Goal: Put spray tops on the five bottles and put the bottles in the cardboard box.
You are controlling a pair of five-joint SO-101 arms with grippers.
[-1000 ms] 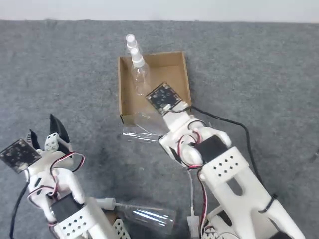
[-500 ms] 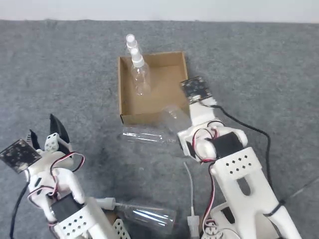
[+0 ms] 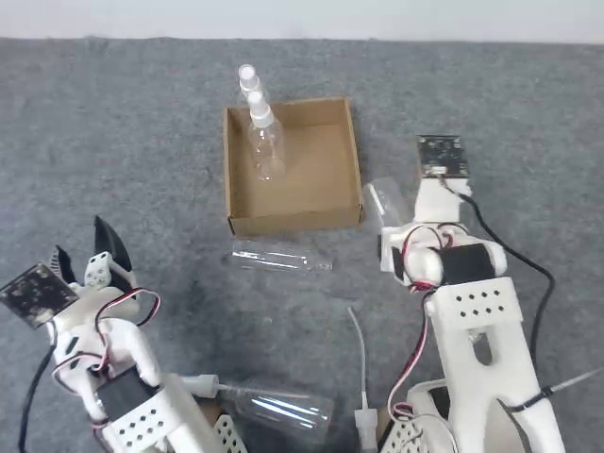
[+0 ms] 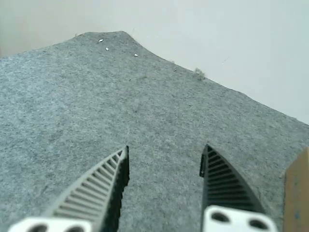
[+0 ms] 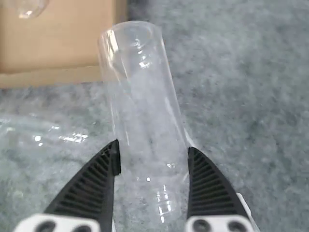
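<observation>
One bare clear bottle (image 5: 145, 96) is clamped in the right claw (image 5: 153, 149), held just beside the cardboard box (image 3: 293, 224), outside its right wall in the high view. A topped bottle (image 3: 266, 146) lies in the box's far left corner, and a second top (image 3: 247, 77) pokes past the rim there. A loose bottle (image 3: 281, 257) lies on the desk (image 3: 142, 142) just in front of the box. A white-capped bottle (image 3: 274, 408) and a spray top (image 3: 362, 377) lie by the arm bases. The left claw (image 4: 164, 169) is open over bare desk

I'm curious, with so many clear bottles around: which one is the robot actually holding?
The clear bottle just right of the cardboard box, clamped in the right end effector. The others lie loose or sit at the box, untouched.
</observation>
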